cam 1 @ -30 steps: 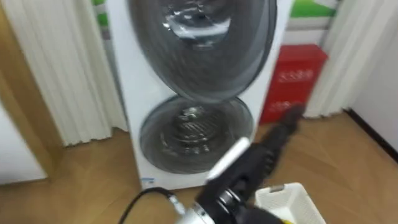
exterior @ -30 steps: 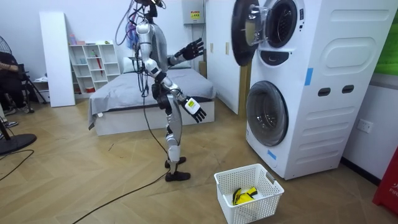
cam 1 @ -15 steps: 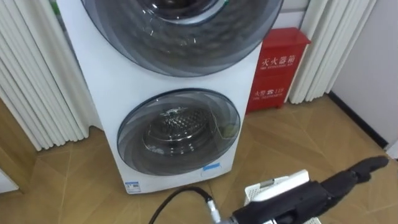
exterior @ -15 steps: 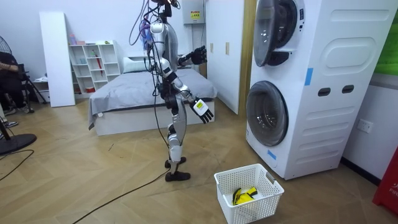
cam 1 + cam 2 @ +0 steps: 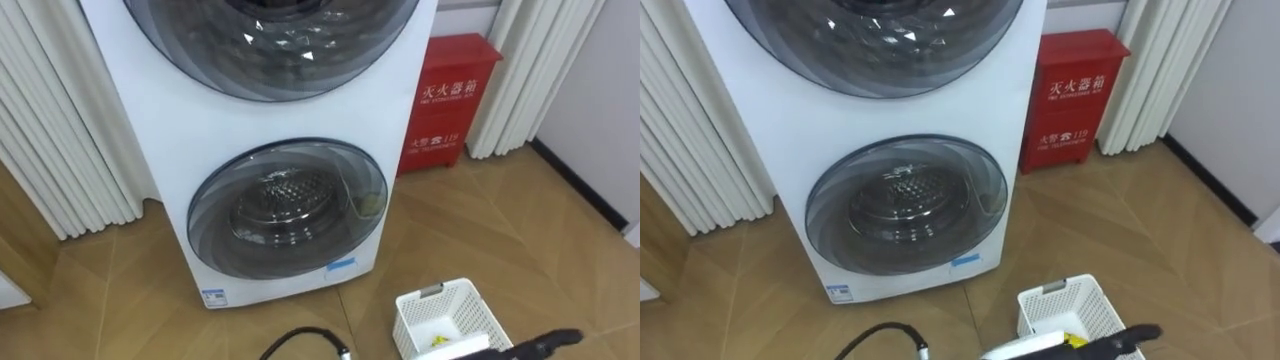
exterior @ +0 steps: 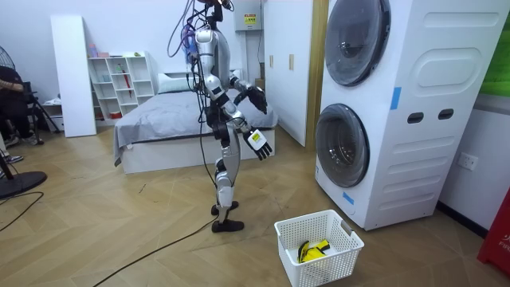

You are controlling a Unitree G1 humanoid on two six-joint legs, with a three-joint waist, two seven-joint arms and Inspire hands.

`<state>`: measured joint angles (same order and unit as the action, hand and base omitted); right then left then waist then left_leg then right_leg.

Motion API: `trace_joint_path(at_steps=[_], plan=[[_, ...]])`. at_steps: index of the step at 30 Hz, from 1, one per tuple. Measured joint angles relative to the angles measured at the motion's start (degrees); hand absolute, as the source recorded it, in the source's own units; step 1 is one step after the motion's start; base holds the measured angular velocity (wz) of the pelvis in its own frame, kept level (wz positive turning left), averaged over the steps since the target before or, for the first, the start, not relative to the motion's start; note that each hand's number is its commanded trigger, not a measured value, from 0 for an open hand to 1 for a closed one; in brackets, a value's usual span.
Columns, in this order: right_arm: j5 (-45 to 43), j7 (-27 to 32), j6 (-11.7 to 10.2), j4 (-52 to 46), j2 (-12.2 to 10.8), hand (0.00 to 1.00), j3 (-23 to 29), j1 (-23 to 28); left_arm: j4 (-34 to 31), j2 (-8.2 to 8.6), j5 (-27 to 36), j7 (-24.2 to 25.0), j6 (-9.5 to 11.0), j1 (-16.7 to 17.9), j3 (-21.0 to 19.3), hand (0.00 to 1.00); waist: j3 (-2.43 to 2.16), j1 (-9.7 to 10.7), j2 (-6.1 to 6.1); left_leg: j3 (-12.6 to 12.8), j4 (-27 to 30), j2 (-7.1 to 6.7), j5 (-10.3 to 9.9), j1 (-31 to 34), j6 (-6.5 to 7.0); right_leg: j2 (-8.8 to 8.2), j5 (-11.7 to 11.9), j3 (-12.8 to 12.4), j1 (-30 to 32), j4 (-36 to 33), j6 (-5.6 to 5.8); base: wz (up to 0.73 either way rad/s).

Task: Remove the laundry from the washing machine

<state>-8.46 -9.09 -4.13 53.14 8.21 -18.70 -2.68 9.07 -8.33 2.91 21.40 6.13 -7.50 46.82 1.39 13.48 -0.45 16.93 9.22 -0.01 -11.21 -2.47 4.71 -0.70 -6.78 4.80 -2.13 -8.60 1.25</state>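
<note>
Two stacked washing machines stand before me. The upper door (image 5: 270,40) (image 6: 356,40) is closed, and so is the lower door (image 5: 287,208) (image 6: 341,145). A white laundry basket (image 5: 452,300) (image 6: 319,231) sits on the floor in front of them, with a yellow garment (image 6: 313,249) (image 5: 437,341) inside. I stand about two steps back, near the bed. My right hand (image 6: 256,142) (image 5: 548,341) hangs low with straight fingers and holds nothing. My left hand (image 6: 255,96) is lowered to about waist height, away from the machines.
A red cabinet (image 5: 450,100) stands right of the machines, with pale curtains (image 5: 60,130) on both sides. In the room view a bed (image 6: 175,119) and white shelf (image 6: 119,80) are behind me. A person (image 6: 9,88) sits at the far left.
The upper door has swung from open to shut. My left arm has drawn back from it toward my waist. My right arm has dropped lower in the eye view.
</note>
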Motion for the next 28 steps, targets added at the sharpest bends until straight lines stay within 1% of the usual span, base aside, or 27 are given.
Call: trace_joint_path(at_steps=[1, 2, 3, 4, 5, 6, 7, 8, 9, 10, 11, 12, 14, 15, 16, 17, 18, 19, 20, 21, 22, 23, 24, 26, 28], plan=[[-0.16, -0.44, -0.01, 0.29, 0.01, 0.00, 0.66, 0.04, 2.25, -0.45, -1.84, -0.50, 0.08, 1.18, -2.11, 0.00, 0.06, -0.52, -0.10, 0.04, -0.08, 0.00, -0.03, -0.17, -0.06, 0.00, -0.05, 0.06, -0.08, -0.04, -0.06, -0.10], [-0.43, -0.45, -0.01, 0.20, 0.02, 0.00, 2.46, 0.66, 4.97, -1.09, -4.62, -1.74, 0.21, 2.37, -4.59, 0.00, 0.07, -1.50, -0.12, 0.14, -0.04, -0.01, -0.03, -0.20, -0.07, 0.00, -0.14, 0.10, -0.07, -0.05, -0.18, -0.09], [-0.55, -0.40, 0.04, 0.23, 0.07, 0.00, 3.19, 0.90, 6.41, -1.20, -5.86, -2.63, 0.22, 3.12, -6.04, 0.00, 0.15, -1.79, -0.30, 0.14, 0.02, -0.01, -0.02, -0.20, -0.10, 0.00, -0.22, 0.16, -0.08, -0.05, -0.29, -0.04], [-0.53, -0.20, 0.04, 0.25, 0.05, 0.00, 5.07, 1.79, 10.63, -1.71, -8.29, -4.70, 0.73, 4.92, -9.31, 0.00, 0.23, -2.87, -0.50, 0.12, 0.00, -0.01, 0.05, -0.37, -0.21, 0.05, -0.36, 0.19, -0.35, 0.01, -0.53, 0.00], [-0.52, 0.16, 0.03, 0.28, 0.20, 0.00, 6.44, 3.04, 16.26, -1.62, -11.19, -7.17, 1.21, 6.92, -13.25, 0.00, 0.06, -4.02, -0.93, 0.09, 0.00, 0.02, 0.07, -0.62, -0.37, 0.09, -0.62, 0.16, -0.59, 0.01, -0.82, 0.00], [-0.35, 0.47, 0.00, 0.26, 0.40, 0.00, 6.64, 3.78, 19.29, -1.55, -12.43, -8.43, 1.21, 7.76, -15.37, 0.00, -0.02, -4.66, -1.17, 0.09, -0.01, 0.07, 0.02, -0.80, -0.51, 0.15, -0.69, 0.24, -0.71, 0.02, -0.89, 0.00], [-0.33, 1.05, 0.01, 0.28, 0.55, 0.00, 6.98, 5.29, 24.26, -1.64, -15.54, -10.80, 0.96, 9.81, -19.59, 0.00, -0.28, -5.85, -1.62, 0.04, 0.04, 0.17, -0.13, -1.04, -0.82, 0.26, -1.00, 0.32, -0.73, 0.03, -1.14, 0.00], [-0.34, 1.49, 0.08, 0.48, 0.74, 0.00, 7.21, 6.53, 28.92, -2.57, -18.06, -12.63, 0.87, 11.36, -23.40, 0.00, -0.47, -6.89, -1.90, -0.24, 0.23, 0.26, -0.28, -1.13, -1.07, 0.27, -1.27, 0.95, -0.84, 0.04, -1.31, 0.07], [-0.42, 1.52, 0.14, 0.51, 0.90, 0.00, 7.21, 7.05, 31.60, -2.84, -18.90, -13.71, 0.86, 11.82, -25.27, 0.00, -0.52, -7.37, -1.93, -0.47, 0.22, 0.26, -0.31, -1.11, -1.10, 0.24, -1.35, 1.32, -0.87, 0.04, -1.34, 0.16], [-0.41, 1.46, 0.16, 1.23, 1.04, 0.00, 7.79, 7.38, 36.51, -3.31, -19.70, -16.19, 0.84, 12.68, -29.04, 0.00, -0.56, -7.76, -1.84, -0.93, 0.21, 0.23, -0.32, -0.94, -1.13, 0.23, -1.42, 1.81, -0.92, 0.08, -1.33, 0.18], [-0.15, 1.61, 0.13, 2.41, 0.88, 0.00, 9.21, 7.40, 40.41, -3.37, -20.58, -18.63, 0.85, 13.65, -33.20, 0.00, -0.71, -8.42, -1.69, -1.19, 0.10, 0.18, -0.32, -0.92, -1.14, 0.23, -1.46, 2.06, -0.91, 0.08, -1.27, 0.14], [-0.04, 1.67, 0.15, 2.81, 0.87, 0.00, 9.95, 7.61, 42.04, -3.72, -21.03, -20.00, 0.92, 14.11, -35.41, 0.00, -0.78, -8.83, -1.58, -1.21, -0.02, 0.18, -0.32, -1.03, -1.14, 0.23, -1.46, 2.26, -0.97, 0.08, -1.27, 0.08], [1.21, 1.48, 0.15, 4.15, 0.72, 0.00, 13.14, 8.67, 48.78, -4.17, -21.12, -25.42, 1.62, 16.17, -43.36, 0.00, -0.93, -10.94, -1.27, -1.48, -0.48, 0.24, -0.34, -1.83, -1.19, 0.27, -1.46, 3.12, -1.72, 0.11, -1.27, 0.07], [1.25, 1.48, 0.20, 4.70, 0.68, 0.00, 13.85, 8.68, 50.62, -4.40, -21.18, -26.73, 1.58, 16.44, -44.87, 0.00, -0.94, -11.21, -1.21, -1.56, -0.71, 0.24, -0.35, -2.20, -1.20, 0.29, -1.46, 3.14, -2.03, 0.15, -1.27, 0.08], [2.16, 1.57, 0.32, 5.45, 0.66, 0.00, 14.72, 8.80, 53.89, -5.03, -21.29, -28.94, 1.10, 17.54, -46.90, 0.00, -1.10, -11.90, -1.07, -1.78, -0.90, 0.24, -0.41, -2.71, -1.29, 0.32, -1.46, 3.31, -2.49, 0.24, -1.27, 0.04], [3.20, 1.59, 0.26, 6.22, 0.62, 0.00, 15.18, 8.87, 55.26, -5.15, -21.47, -29.83, 0.50, 18.01, -47.47, 0.00, -1.09, -11.98, -1.07, -1.81, -1.02, 0.23, -0.47, -3.12, -1.35, 0.31, -1.46, 3.25, -2.95, 0.48, -1.27, 0.05], [5.18, 1.60, 0.29, 8.01, 0.48, 0.00, 15.61, 8.91, 56.95, -5.61, -21.81, -30.90, -0.99, 19.17, -48.57, 0.00, -1.44, -12.38, -1.02, -1.98, -1.04, 0.17, -0.75, -3.54, -1.37, 0.28, -1.46, 3.23, -3.66, 1.04, -1.26, 0.04], [7.01, 1.65, 0.43, 9.43, 0.43, 0.00, 15.70, 9.05, 57.97, -5.13, -22.10, -31.21, -2.42, 20.78, -50.08, 0.00, -1.28, -12.70, -0.71, -2.14, -1.04, 0.19, -0.96, -4.10, -1.38, 0.23, -1.47, 3.20, -4.20, 0.97, -1.25, 0.07], [9.57, 1.68, 0.48, 10.33, 0.26, 0.00, 16.25, 9.49, 58.90, -4.21, -22.29, -31.67, -3.71, 22.08, -51.61, 0.00, -1.40, -12.94, -0.87, -2.32, -1.02, 0.13, -1.12, -4.40, -1.29, 0.15, -1.57, 3.24, -4.58, 0.93, -1.08, 0.08], [10.78, 1.76, 0.47, 11.13, 0.04, 0.00, 16.80, 9.56, 59.60, -3.58, -22.29, -31.98, -4.28, 22.52, -52.46, 0.00, -1.26, -13.03, -0.64, -2.52, -1.02, 0.05, -1.16, -4.50, -1.27, 0.06, -1.65, 3.19, -4.76, 0.96, -0.96, 0.12], [13.00, 2.02, 0.54, 12.84, -0.29, 0.00, 17.81, 9.62, 60.41, -2.16, -22.20, -32.05, -5.68, 23.12, -53.70, 0.00, -1.25, -13.24, -0.72, -2.99, -1.03, -0.11, -1.21, -4.74, -1.18, -0.16, -1.76, 3.19, -5.08, 0.91, -0.79, 0.14], [15.29, 2.21, 0.69, 14.31, -0.34, 0.00, 17.90, 9.73, 61.11, -0.81, -22.15, -32.04, -6.85, 23.45, -54.46, 0.00, -1.23, -13.61, -0.75, -3.27, -1.02, -0.23, -1.29, -4.93, -1.06, -0.26, -1.90, 3.21, -5.44, 0.90, -0.60, 0.14], [16.53, 2.27, 0.94, 14.65, -0.35, 0.00, 17.91, 9.90, 61.43, -0.14, -22.08, -32.03, -7.45, 23.44, -54.72, 0.00, -1.21, -13.79, -0.77, -3.44, -0.98, -0.31, -1.32, -4.97, -1.02, -0.28, -1.98, 3.24, -5.61, 0.93, -0.48, 0.16], [20.85, 2.79, 1.32, 16.19, -0.78, 0.00, 18.10, 9.99, 61.86, 1.90, -21.51, -32.02, -9.24, 23.34, -55.59, 0.00, -1.19, -13.84, -0.80, -4.45, -0.59, -0.66, -1.42, -5.01, -0.85, -0.33, -2.28, 3.32, -6.22, 0.95, -0.26, 0.20], [22.29, 3.27, 1.77, 16.31, -1.18, 0.00, 18.26, 10.14, 61.83, 2.70, -21.46, -32.02, -10.09, 23.15, -55.69, 0.00, -1.18, -13.96, -0.80, -4.71, -0.52, -0.75, -1.46, -5.01, -0.79, -0.50, -2.46, 3.45, -6.47, 0.94, -0.10, 0.11]])
